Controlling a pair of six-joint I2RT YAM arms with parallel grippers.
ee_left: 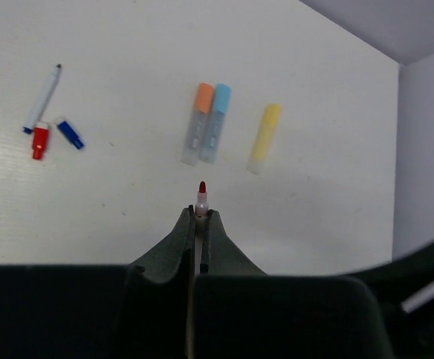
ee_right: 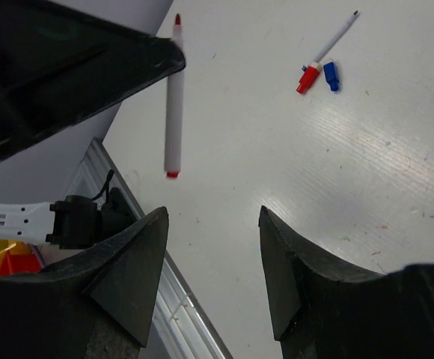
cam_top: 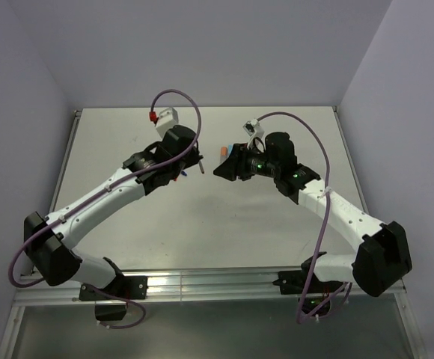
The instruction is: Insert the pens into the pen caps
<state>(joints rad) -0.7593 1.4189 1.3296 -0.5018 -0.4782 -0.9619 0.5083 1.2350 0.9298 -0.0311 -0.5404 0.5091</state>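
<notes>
The left gripper (ee_left: 200,215) clenches the red-tipped pen (ee_left: 201,193) tip-out for capping, while the right gripper (ee_right: 213,213) hangs parted and empty, probably to take the pen from the left.

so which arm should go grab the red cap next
Probably left: the right gripper is open and empty, set to take the red-tipped pen from the left gripper, which is then free.

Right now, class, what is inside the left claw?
A thin white pen, clamped in the shut left claw. Its red tip pokes out ahead; the right wrist view shows the barrel hanging out behind. The pinched stretch itself is covered.
</notes>
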